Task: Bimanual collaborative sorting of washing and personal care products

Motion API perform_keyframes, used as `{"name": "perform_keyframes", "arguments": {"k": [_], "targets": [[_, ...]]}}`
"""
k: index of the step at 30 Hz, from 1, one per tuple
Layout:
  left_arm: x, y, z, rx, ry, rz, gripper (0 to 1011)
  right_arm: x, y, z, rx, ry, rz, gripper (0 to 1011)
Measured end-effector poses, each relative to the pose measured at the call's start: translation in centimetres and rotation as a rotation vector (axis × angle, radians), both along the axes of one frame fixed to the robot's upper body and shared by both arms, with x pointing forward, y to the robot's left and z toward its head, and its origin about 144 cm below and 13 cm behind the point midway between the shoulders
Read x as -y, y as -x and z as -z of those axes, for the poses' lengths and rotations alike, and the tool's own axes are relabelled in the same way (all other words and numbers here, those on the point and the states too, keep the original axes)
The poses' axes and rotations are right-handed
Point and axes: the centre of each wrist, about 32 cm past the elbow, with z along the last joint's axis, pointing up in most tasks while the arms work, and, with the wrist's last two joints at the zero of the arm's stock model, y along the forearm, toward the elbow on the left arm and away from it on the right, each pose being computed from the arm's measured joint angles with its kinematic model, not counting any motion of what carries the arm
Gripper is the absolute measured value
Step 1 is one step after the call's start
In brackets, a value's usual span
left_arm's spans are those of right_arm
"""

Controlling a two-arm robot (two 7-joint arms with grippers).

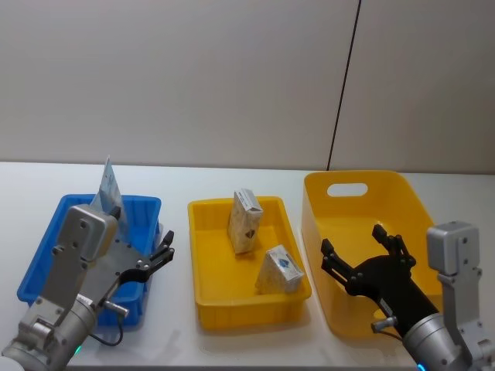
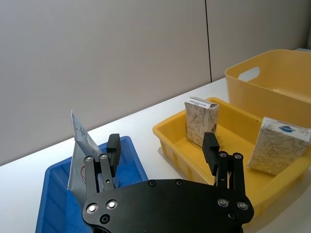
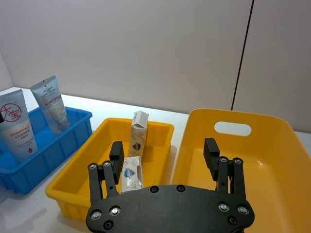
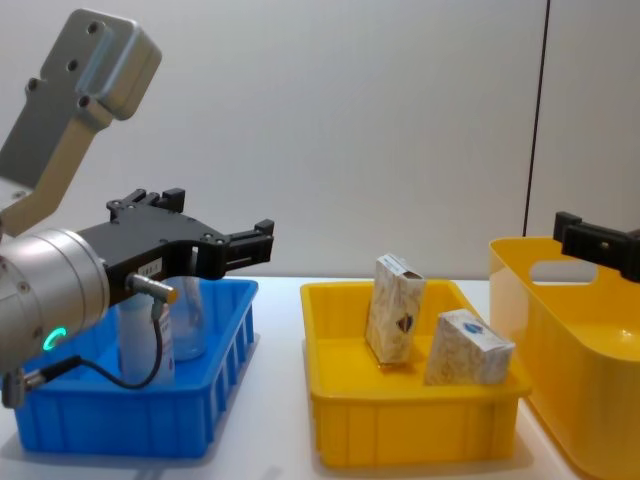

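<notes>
Since tubes point(image 3: 17, 124) and cartons point(image 1: 245, 222) are separated into blue bin point(image 1: 45, 259) and yellow tray point(image 1: 205, 267), sorting is judged done; left gripper point(image 1: 163, 250) by the bin, right gripper point(image 1: 353, 239) over the tub point(image 1: 410, 185), are spread empty.

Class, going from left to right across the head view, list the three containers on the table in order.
Blue bin → shallow yellow tray → deep yellow tub
</notes>
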Motion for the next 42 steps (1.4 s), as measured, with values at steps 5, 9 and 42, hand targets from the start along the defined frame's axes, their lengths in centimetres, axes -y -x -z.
{"name": "perform_keyframes", "arguments": {"k": [5, 9, 42], "targets": [[0.0, 0.0, 0.0, 0.0, 0.0, 0.0, 1001, 0.0, 0.0, 0.0, 0.0, 0.0, 0.0, 1004], [0.0, 0.0, 0.0, 0.0, 0.0, 0.0, 1001, 0.0, 0.0, 0.0, 0.0, 0.0, 0.0, 1004], [0.0, 0.0, 0.0, 0.0, 0.0, 0.0, 1001, 0.0, 0.0, 0.0, 0.0, 0.0, 0.0, 1004]]}}
